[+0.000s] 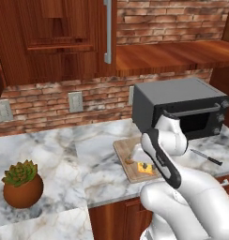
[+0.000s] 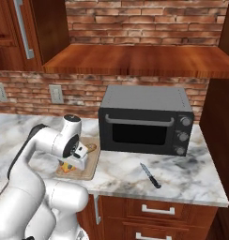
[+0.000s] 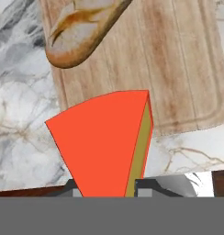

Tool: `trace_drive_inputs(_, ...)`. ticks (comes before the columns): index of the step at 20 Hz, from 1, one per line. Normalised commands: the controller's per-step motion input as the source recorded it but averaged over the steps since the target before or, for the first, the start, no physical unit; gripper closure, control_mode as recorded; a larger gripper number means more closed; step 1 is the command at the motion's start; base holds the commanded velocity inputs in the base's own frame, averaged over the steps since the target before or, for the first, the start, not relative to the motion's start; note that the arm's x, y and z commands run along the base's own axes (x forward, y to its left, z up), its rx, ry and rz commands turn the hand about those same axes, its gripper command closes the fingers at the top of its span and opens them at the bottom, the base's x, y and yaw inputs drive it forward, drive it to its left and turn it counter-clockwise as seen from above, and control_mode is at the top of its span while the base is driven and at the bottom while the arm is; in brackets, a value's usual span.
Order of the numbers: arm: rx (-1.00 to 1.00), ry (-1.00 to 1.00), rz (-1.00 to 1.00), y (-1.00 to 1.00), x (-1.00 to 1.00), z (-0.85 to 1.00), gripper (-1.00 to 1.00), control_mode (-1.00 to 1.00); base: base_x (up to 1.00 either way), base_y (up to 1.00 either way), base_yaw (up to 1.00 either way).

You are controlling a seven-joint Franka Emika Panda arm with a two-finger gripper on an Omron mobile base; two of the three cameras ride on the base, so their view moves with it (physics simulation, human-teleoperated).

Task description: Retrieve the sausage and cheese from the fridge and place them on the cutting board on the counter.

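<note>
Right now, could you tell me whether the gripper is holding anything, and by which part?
The gripper holds the cheese by its narrow end, fingers closed on either side, above the cutting board.

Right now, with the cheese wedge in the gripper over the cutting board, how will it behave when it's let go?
The cheese wedge looks stiff: its edges stay straight in the shut gripper. With broad flat faces and only one curved side, it will probably settle on the cutting board without rolling. If set on its thin edge it may tip flat, perhaps toward the bread loaf.
</note>
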Motion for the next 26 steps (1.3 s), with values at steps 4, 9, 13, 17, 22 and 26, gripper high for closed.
trace_drive_inputs(4,-0.10,0.00,0.18,0.15,0.37,-0.23,1.00,-1.00,0.00,0.00,0.00)
trace_drive_inputs(9,-0.08,-0.01,0.18,0.09,0.33,-0.41,1.00,-1.00,0.00,0.00,0.00)
trace_drive_inputs(13,0.00,-0.04,0.18,0.00,0.32,-0.39,1.00,-1.00,0.00,0.00,0.00)
trace_drive_inputs(17,0.01,0.00,0.13,-0.04,0.36,-0.18,1.00,-1.00,0.00,0.00,0.00)
trace_drive_inputs(22,0.00,-0.01,0.10,0.00,0.04,-0.38,1.00,-1.00,0.00,0.00,0.00)
trace_drive_inputs(26,0.00,0.00,0.08,-0.01,-0.03,-0.44,-1.00,-1.00,0.00,0.00,0.00)
